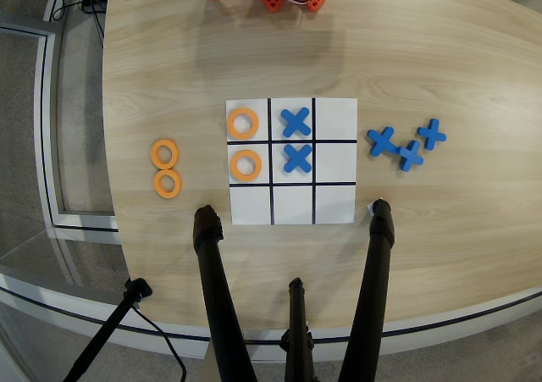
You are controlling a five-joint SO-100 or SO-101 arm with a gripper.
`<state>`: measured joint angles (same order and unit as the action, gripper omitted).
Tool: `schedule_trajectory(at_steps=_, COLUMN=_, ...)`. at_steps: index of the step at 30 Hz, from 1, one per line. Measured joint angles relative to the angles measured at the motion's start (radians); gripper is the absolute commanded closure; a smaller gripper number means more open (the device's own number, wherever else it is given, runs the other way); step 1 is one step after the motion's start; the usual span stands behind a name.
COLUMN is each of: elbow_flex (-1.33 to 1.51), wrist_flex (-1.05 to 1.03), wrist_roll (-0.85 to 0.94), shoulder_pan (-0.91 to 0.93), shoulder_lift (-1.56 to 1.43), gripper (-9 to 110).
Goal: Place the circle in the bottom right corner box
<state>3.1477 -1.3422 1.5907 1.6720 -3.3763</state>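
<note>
Pale wooden worktop [440, 52], paper grid centred. My pincer sits mostly out of frame at twelve o'clock, its state unclear. A spare circle [165, 153] waits at nine o'clock; the bottom right corner box [335, 204] is empty.

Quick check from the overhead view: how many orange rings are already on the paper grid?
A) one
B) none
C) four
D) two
D: one orange ring lies in the top-left cell and another in the middle-left cell of the paper grid; the other two rings lie on the table left of it.
</note>
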Motion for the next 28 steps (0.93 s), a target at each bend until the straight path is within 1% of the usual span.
schedule_trajectory(at_steps=28, elbow_flex=0.0, wrist_flex=0.0, wrist_roll=0.0, shoulder_pan=0.006, shoulder_lift=0.0, gripper=98)
